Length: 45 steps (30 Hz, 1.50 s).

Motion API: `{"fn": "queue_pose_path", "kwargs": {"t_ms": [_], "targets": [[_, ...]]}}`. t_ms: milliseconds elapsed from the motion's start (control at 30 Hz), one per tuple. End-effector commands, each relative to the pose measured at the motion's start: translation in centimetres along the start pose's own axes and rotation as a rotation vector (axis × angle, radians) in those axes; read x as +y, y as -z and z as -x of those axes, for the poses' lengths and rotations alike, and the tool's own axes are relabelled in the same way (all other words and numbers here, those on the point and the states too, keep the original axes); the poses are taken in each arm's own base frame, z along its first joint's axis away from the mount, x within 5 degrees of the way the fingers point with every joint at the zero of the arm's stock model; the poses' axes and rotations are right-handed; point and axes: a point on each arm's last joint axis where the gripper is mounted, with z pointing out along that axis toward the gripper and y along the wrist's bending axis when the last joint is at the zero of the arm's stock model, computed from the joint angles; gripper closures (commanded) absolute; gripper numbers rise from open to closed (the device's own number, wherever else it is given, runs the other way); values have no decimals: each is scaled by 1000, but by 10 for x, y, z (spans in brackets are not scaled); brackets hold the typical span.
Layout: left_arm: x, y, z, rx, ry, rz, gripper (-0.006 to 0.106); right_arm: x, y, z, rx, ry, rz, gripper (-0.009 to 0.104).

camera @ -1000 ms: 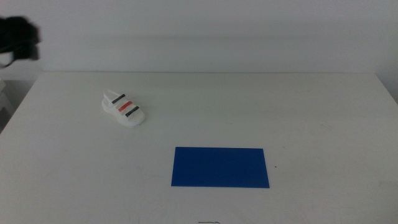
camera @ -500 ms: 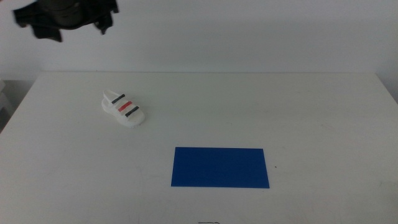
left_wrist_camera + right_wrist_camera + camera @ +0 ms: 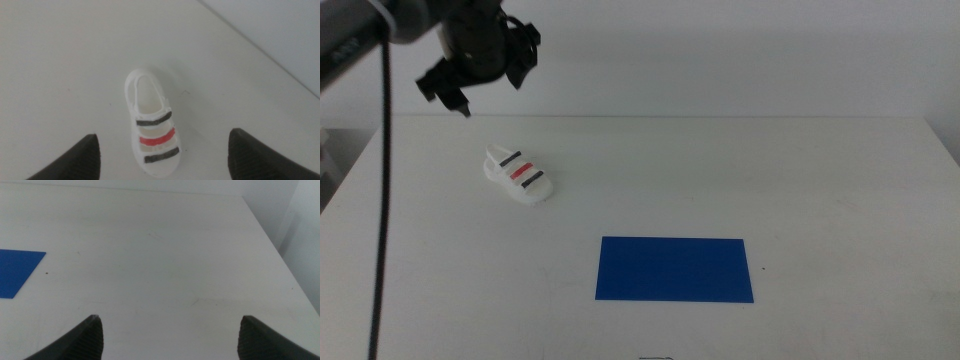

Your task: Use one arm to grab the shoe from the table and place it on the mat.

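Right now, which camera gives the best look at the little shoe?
The left wrist view: the shoe fills the frame centre, between the open left end effector jaws, straps clear. The middle view shows it small on the table. The right wrist view misses it.

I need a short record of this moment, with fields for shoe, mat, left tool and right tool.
shoe: shoe lies on the table, not held, apart from the mat
mat: blue mat, nothing on it
left tool: left tool open, in the air above the shoe
right tool: right tool open, waiting well away from the mat
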Motion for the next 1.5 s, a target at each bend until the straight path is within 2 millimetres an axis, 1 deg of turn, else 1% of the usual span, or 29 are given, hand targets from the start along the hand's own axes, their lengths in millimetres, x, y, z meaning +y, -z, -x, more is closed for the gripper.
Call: {"fn": "queue_pose_path", "kwargs": {"t_ms": [0, 133, 233, 400, 567, 700, 933, 1000, 1467], "targets": [[-3, 23, 11, -60, 80, -65, 16, -1, 4, 11, -93, 21, -9, 1], [-6, 6, 5, -22, 126, -49, 16, -1, 4, 11, -93, 21, -9, 1], [-7, -3, 3, 34, 204, -57, 16, -1, 4, 11, -93, 21, -9, 1], [3, -21, 9, 131, 270, -67, 16, -1, 4, 11, -93, 21, -9, 1], [12, -36, 17, 182, 320, -70, 16, -1, 4, 11, -93, 21, -9, 1], [11, -50, 23, 172, 318, -79, 16, -1, 4, 11, -93, 21, -9, 1], [2, -73, 23, 221, 318, -27, 16, -1, 4, 11, -93, 21, -9, 1], [1, -76, 23, 227, 315, -23, 16, -1, 4, 11, -93, 21, -9, 1], [-3, -74, 25, 216, 335, -43, 16, -1, 4, 11, -93, 21, -9, 1]]}}
